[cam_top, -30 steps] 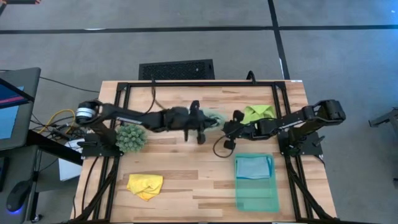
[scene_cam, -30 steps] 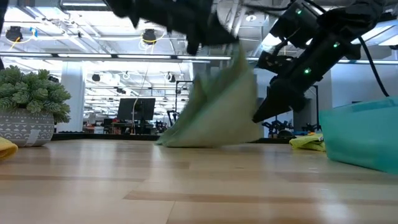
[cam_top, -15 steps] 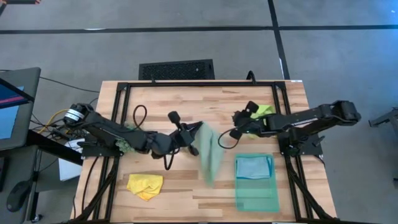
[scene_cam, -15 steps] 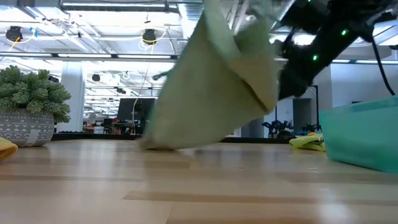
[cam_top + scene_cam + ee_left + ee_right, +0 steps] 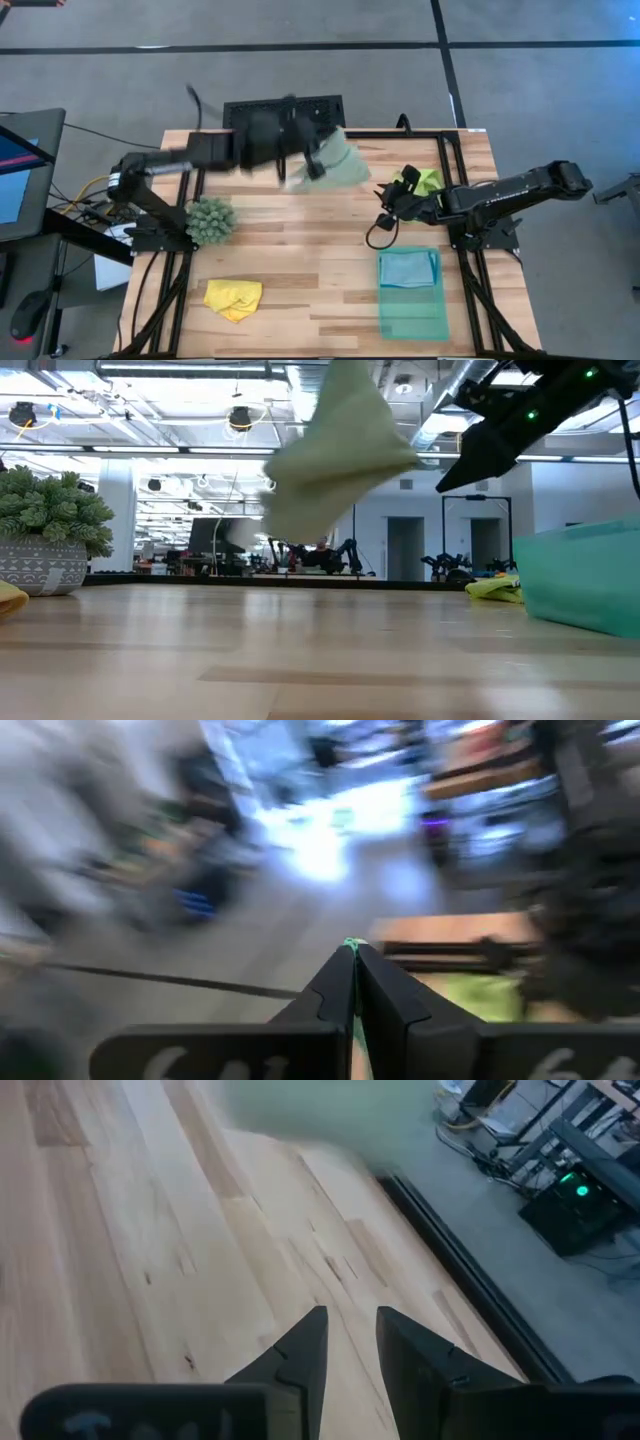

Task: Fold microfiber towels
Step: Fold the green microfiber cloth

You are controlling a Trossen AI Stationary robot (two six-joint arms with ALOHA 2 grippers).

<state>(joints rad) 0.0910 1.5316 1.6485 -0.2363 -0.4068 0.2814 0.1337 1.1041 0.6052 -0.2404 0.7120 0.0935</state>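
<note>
Left jaws (image 5: pixel 318 160) pinching sage towel (image 5: pixel 340 165), apparently airborne.

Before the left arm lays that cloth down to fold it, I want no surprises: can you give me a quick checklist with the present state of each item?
1. Left hand shut on the pale sage green towel: ok.
2. Towel clear of the table, hanging in the air: ok.
3. Towel spread flat: not ok, bunched.
4. Right hand empty, fingers apart, beside the lime green towel: ok.
5. Light blue towel in the teal tray: ok.
</note>
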